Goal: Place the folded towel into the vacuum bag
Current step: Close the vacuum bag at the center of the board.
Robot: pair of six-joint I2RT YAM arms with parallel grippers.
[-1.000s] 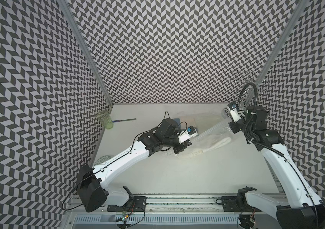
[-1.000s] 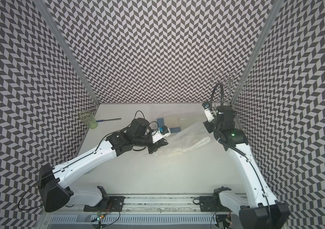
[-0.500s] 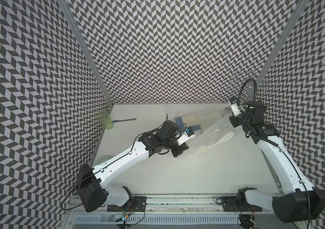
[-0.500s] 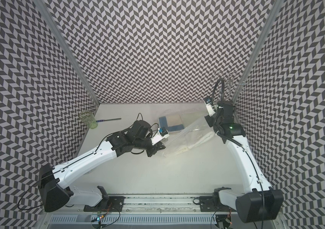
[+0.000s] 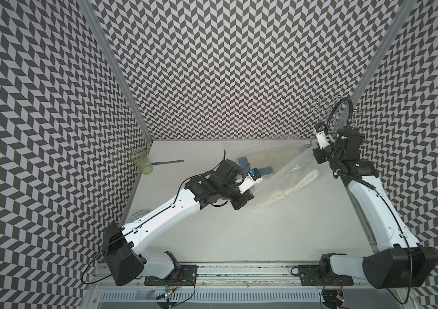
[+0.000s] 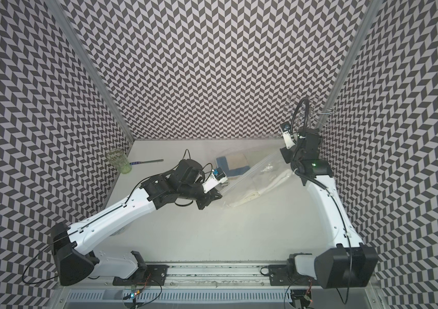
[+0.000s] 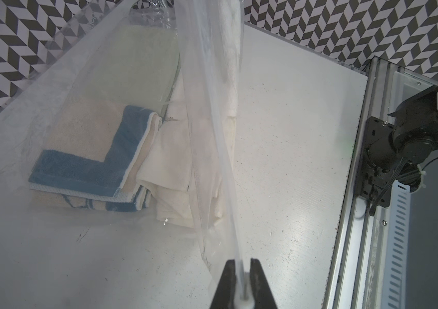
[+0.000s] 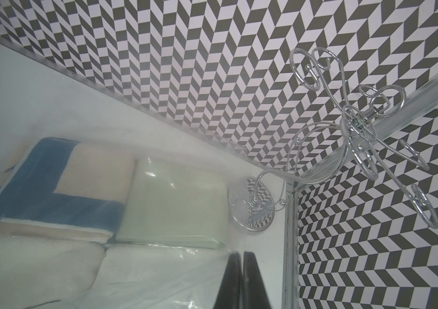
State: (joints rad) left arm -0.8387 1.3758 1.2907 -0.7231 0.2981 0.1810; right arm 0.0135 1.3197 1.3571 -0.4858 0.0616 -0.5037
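**A:** What is the left tool point(image 7: 242, 267) doing?

**B:** Its jaws are pressed onto the edge of the bag point(image 7: 212, 139), pinching the clear plastic between them. From that grip the edge rises taut off the table point(image 7: 292, 160).

**A:** And the right tool point(image 8: 241, 256)?

**B:** Pressed together as well, on the bag's far corner. The film meets its fingers right at the tips.

**A:** So the bag hangs between them?

**B:** Its top edge does. In both top views it is stretched from one tool to the other, and the rest sags down to the table.

**A:** Where are the towels?

**B:** A white towel point(image 7: 169, 166) lies folded just under that raised edge. Touching it, deeper behind the bag's sheet, is a blue-and-beige towel point(image 7: 86, 149), and next to that a pale green towel point(image 8: 175, 203). All three show through hazy film. Whether each one is fully inside the bag I cannot tell.

**A:** Anything else around the bag?

**B:** A chrome wire stand point(image 8: 355, 124) sits just past the corner the right tool holds, its round base on the table. Well apart from the bag, on the left tool's side, a green glass point(image 5: 140, 166) stands upright. A thin stick point(image 5: 168, 162) lies beside the glass.
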